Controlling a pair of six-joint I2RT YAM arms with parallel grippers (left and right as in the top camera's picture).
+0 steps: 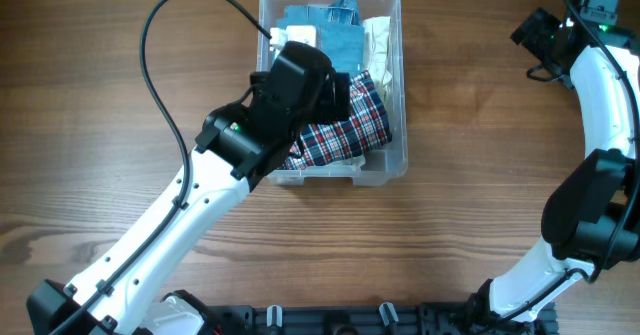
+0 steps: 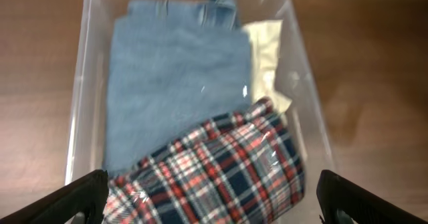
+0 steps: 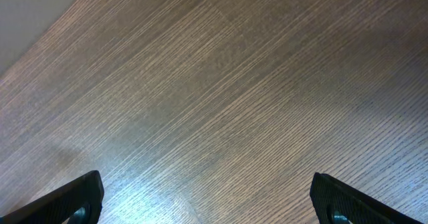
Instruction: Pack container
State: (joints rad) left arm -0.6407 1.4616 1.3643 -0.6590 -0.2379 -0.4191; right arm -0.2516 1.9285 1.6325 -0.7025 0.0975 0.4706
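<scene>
The clear container (image 1: pixel 398 85) stands at the table's back centre. In the left wrist view its wall (image 2: pixel 77 110) frames a folded blue cloth (image 2: pixel 174 77), a cream piece (image 2: pixel 264 50) and a plaid bundle in clear wrap (image 2: pixel 221 164). From overhead the plaid bundle (image 1: pixel 355 125) fills the near half, the blue cloth (image 1: pixel 335 30) the far half. My left gripper (image 2: pixel 214 200) hangs open well above the plaid bundle, fingers wide on either side and holding nothing. In the overhead view the left gripper (image 1: pixel 340 93) covers the container's middle. My right gripper (image 3: pixel 214 200) is open over bare wood.
The right gripper (image 1: pixel 535 33) sits at the far right of the wooden table (image 1: pixel 480 175), well away from the container. A black cable (image 1: pixel 160 65) loops over the table left of the container. A dark rail (image 1: pixel 350 320) runs along the near edge.
</scene>
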